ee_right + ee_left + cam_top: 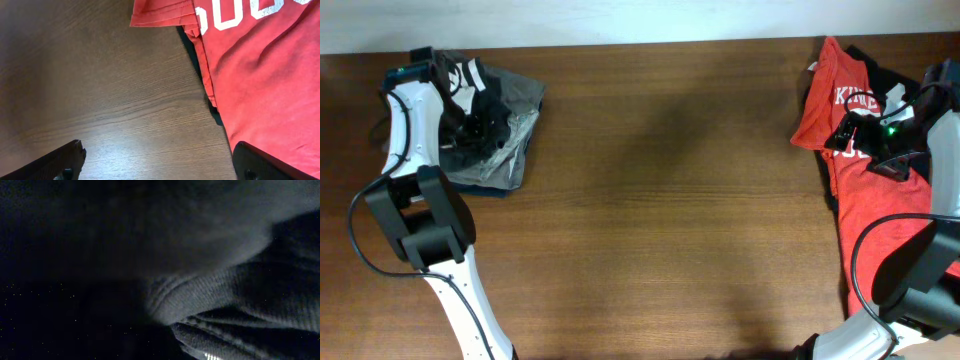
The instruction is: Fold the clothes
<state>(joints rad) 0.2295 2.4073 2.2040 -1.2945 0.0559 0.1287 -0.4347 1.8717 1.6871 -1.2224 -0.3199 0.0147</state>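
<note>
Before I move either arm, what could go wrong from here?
1. The left tool is shut, buried in the grey-and-black pile; its wrist view is almost black, so lifting may drag several layers at once.
2. The right tool hangs open at the edge of the red T-shirt; closing this high up would pinch only air.
</note>
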